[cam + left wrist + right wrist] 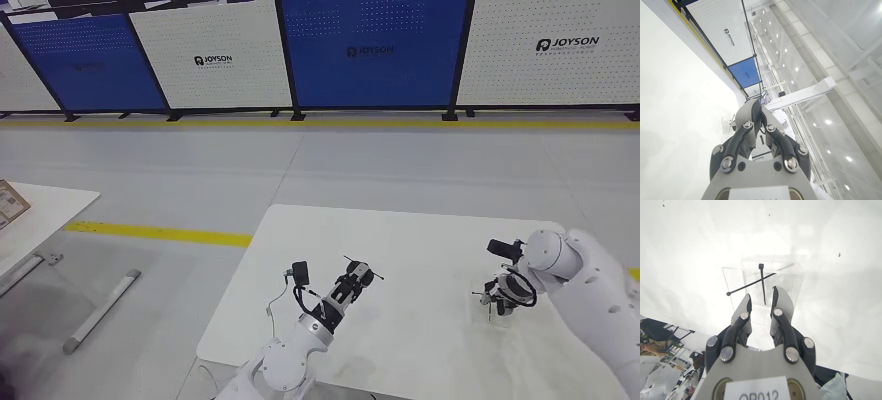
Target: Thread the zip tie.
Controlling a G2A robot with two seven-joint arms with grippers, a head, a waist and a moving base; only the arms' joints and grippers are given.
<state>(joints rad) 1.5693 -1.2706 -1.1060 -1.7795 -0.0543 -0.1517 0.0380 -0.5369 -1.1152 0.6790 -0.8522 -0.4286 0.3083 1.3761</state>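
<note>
left gripper (760,108) clamps thin black zip tie (752,43) | right gripper (761,291) parted over two crossed ties (762,280)

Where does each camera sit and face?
Top view: above the arms, looking down at the table; left gripper, right gripper show.
Left wrist view: on that wrist, tilted toward the ceiling; left gripper shut on a zip tie.
Right wrist view: on that wrist, facing down at crossed ties at a clear box; right gripper open.
Both wrist views show the box.
</note>
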